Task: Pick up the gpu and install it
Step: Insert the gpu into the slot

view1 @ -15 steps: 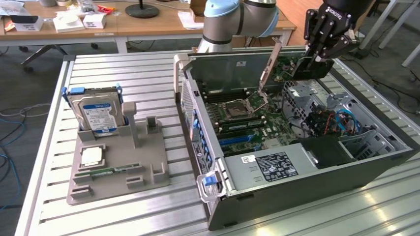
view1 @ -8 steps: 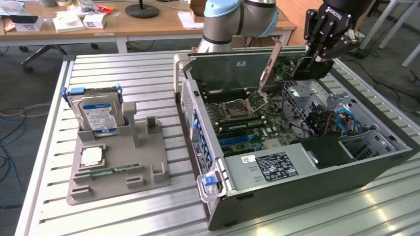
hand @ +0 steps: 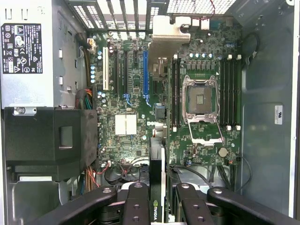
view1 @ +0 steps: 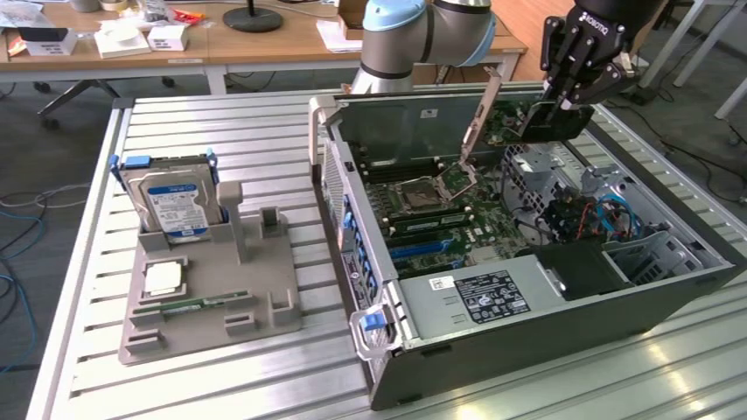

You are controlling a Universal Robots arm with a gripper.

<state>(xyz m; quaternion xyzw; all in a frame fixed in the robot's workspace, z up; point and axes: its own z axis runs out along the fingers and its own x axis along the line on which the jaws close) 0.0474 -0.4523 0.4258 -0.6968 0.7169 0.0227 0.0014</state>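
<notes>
My gripper point(view1: 562, 98) hangs over the back of the open computer case point(view1: 653, 302), shut on the gpu point(view1: 547, 122). The card hangs edge-down above the motherboard point(view1: 438, 214), clear of the slots. Its black face shows, and its long silver bracket point(view1: 480, 118) slants down toward the processor socket point(view1: 429, 188). In the wrist view the gpu point(hand: 157, 176) is seen edge-on between the two black fingers point(hand: 136, 204), with its bracket point(hand: 165, 33) at the far end. It sits between the blue slot point(hand: 145, 75) and the memory slots point(hand: 176, 91).
A grey holder tray point(view1: 205, 289) stands at the exterior view's left with a silver hard drive point(view1: 175, 206) upright in it, a small chip point(view1: 161, 278) and a green memory stick point(view1: 192, 306). Inside the case are a power supply point(hand: 28, 51), a black shroud point(hand: 47, 140) and cables point(view1: 596, 214).
</notes>
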